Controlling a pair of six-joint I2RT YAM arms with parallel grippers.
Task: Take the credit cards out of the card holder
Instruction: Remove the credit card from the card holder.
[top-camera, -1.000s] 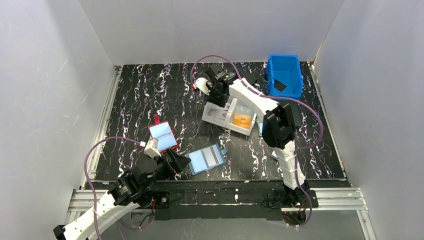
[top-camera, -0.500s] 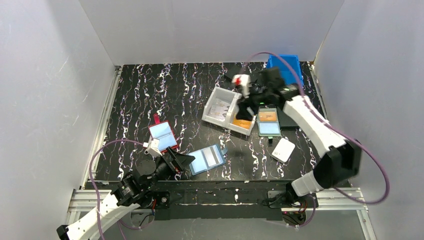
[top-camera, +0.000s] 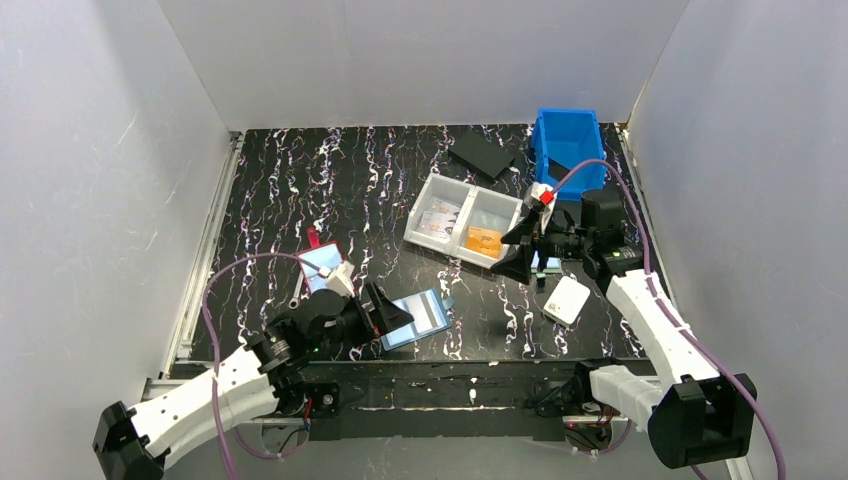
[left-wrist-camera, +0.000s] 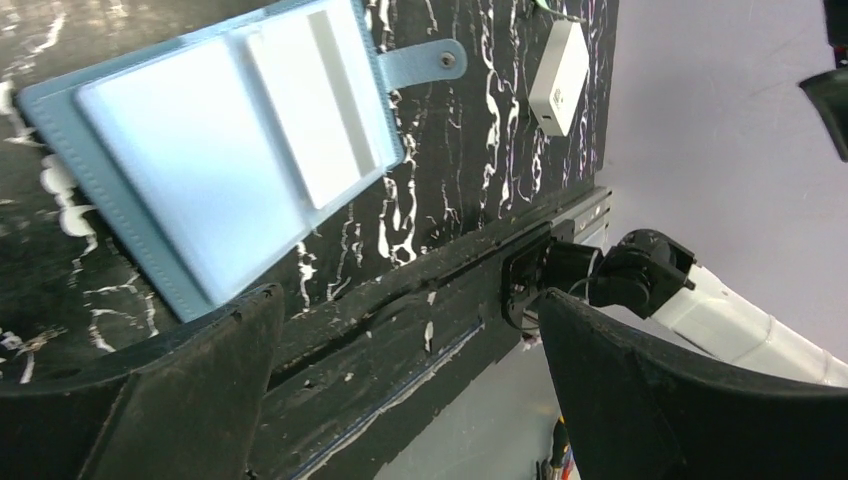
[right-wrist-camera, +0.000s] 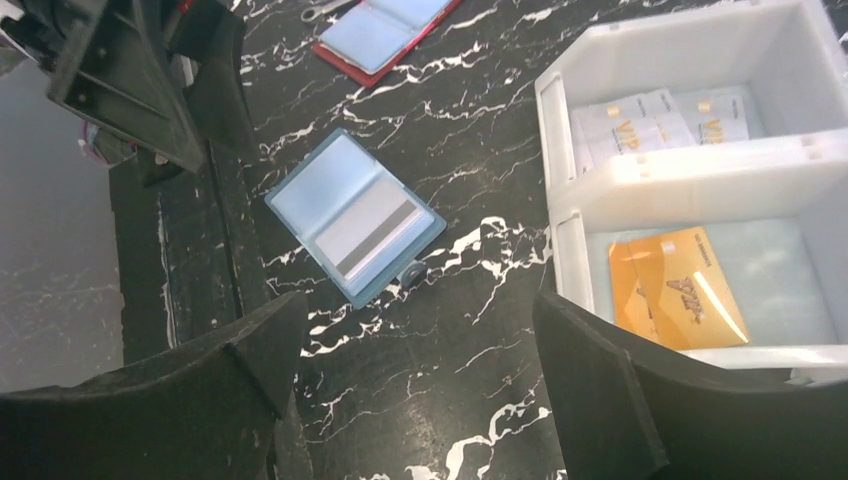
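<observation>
The card holder (top-camera: 408, 321) lies spread open near the table's front edge, a light-blue bifold with its tab on the right. It also shows in the left wrist view as the card holder (left-wrist-camera: 200, 180) and in the right wrist view as the card holder (right-wrist-camera: 335, 195). One pale credit card (top-camera: 431, 314) with a grey stripe sits in its right panel; the same card (left-wrist-camera: 310, 110) and card (right-wrist-camera: 372, 236) appear in both wrist views. My left gripper (top-camera: 392, 313) is open just left of the holder, empty (left-wrist-camera: 405, 300). My right gripper (top-camera: 512, 255) hangs open and empty (right-wrist-camera: 418, 300) near the tray.
A white two-part tray (top-camera: 468, 193) holds pale cards (top-camera: 440, 220) and an orange card (top-camera: 483, 240). A red-edged holder (top-camera: 322, 262) lies behind the left arm. A blue bin (top-camera: 568, 150), a black flat piece (top-camera: 482, 155) and a white box (top-camera: 566, 299) are on the right.
The right arm swung from the tray's far side to its near right, its jaws opening wider. The left gripper moved slightly right, beside the card holder.
</observation>
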